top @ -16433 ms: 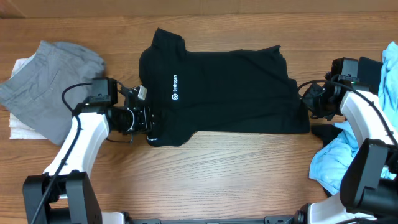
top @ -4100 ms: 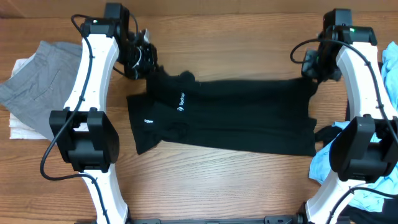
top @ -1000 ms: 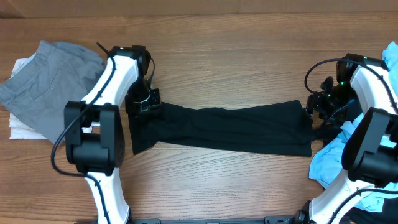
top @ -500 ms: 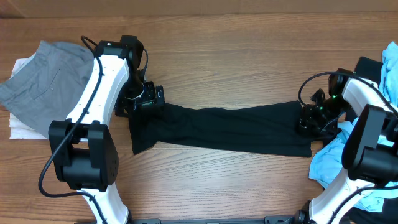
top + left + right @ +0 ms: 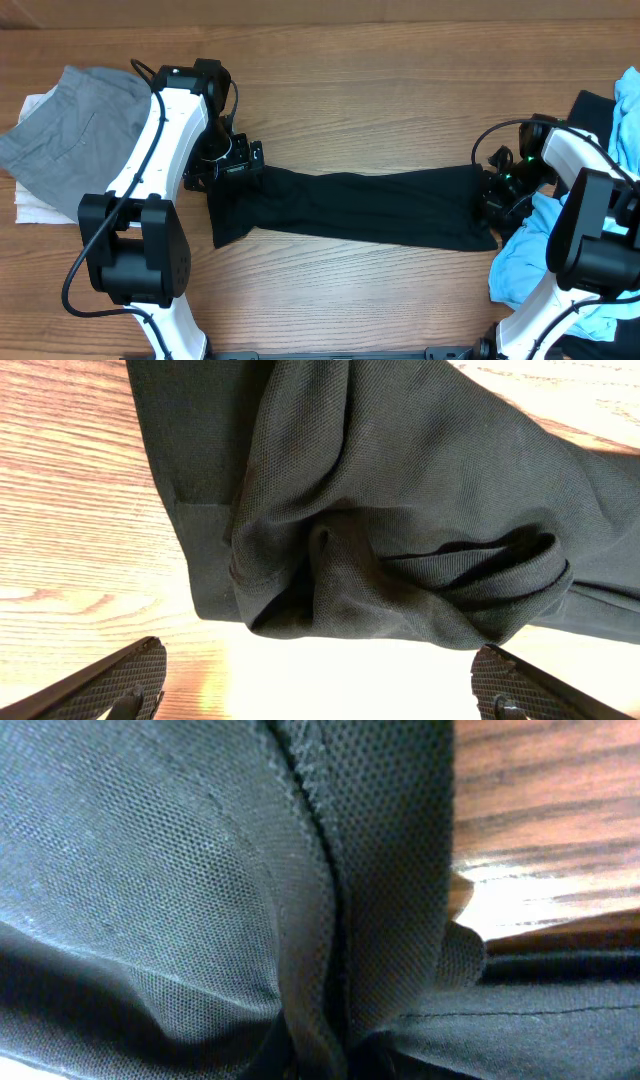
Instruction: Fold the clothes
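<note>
The left claw (image 5: 320,682), spread wide and empty, hovers by one end of the folded black fabric shirt (image 5: 370,205), the right claw (image 5: 497,192), grip unseen, at the other, likely to stretch it flat.

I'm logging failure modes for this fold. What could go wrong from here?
The black shirt is bunched at its end by the open left gripper; folding on could press creases in. The right gripper works beside the light blue garment and might drag it along.
</note>
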Robot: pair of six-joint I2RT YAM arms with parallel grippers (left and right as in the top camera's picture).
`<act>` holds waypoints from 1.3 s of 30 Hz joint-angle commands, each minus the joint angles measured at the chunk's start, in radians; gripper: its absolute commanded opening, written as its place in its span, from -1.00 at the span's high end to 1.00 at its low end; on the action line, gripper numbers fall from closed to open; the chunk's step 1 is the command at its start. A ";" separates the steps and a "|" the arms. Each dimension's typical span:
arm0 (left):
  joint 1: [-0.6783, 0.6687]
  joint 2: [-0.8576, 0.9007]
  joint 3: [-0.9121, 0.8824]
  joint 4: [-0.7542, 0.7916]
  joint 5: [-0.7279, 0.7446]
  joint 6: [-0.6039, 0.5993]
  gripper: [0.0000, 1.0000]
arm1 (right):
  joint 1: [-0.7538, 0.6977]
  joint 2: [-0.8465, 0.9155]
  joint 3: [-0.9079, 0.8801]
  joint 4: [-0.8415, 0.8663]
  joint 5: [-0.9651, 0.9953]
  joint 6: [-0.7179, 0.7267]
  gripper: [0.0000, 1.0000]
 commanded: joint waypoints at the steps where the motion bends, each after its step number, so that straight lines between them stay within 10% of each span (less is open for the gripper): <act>1: 0.006 -0.018 0.015 -0.004 -0.013 -0.005 -1.00 | -0.001 0.021 0.060 0.001 -0.030 0.000 0.92; 6: 0.006 -0.018 0.015 -0.003 -0.013 -0.005 -1.00 | -0.001 0.021 0.069 0.000 -0.030 0.000 0.78; 8: 0.006 -0.018 0.015 -0.003 -0.013 -0.005 -1.00 | -0.001 0.021 0.069 0.007 -0.025 0.000 -0.15; 39: 0.006 -0.018 0.015 -0.006 -0.013 -0.005 -1.00 | 0.027 0.022 0.034 0.098 0.018 0.021 -0.66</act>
